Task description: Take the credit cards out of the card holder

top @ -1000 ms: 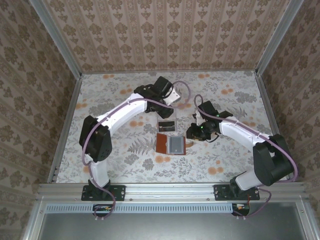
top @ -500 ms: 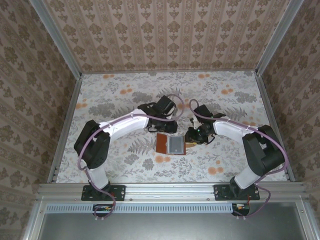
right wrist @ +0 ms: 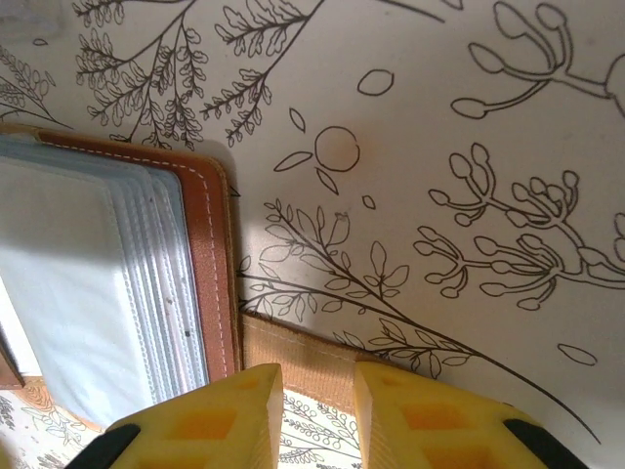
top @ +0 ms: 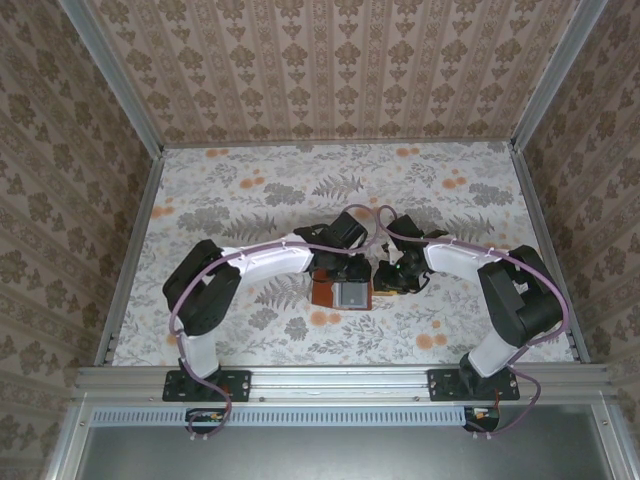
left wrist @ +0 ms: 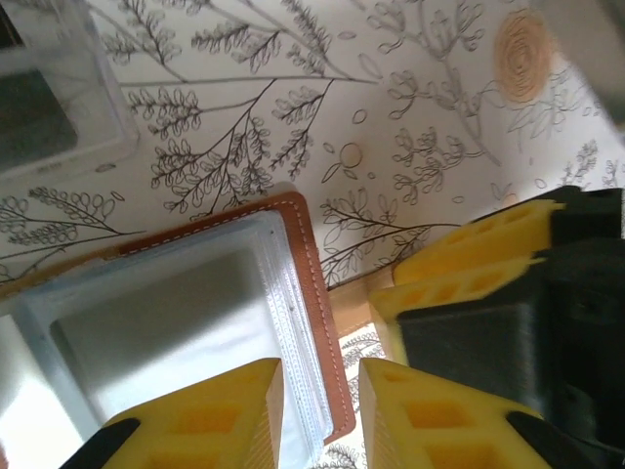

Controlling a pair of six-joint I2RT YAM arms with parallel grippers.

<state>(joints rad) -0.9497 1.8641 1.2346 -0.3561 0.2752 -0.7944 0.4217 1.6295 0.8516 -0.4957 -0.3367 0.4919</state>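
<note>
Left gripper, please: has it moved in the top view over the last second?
Yes. The left gripper has come nearer the arm bases, reaching the far edge of the card holder, which has stayed put.

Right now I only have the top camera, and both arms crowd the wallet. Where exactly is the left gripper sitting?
Observer: On the left wrist camera, the left gripper straddles the stitched edge of the wallet, fingers apart.
Operator: And the right gripper?
Observer: On the right wrist camera, the right gripper sits over the strap, which runs across its gap. I can't tell whether it is pinched.
</note>
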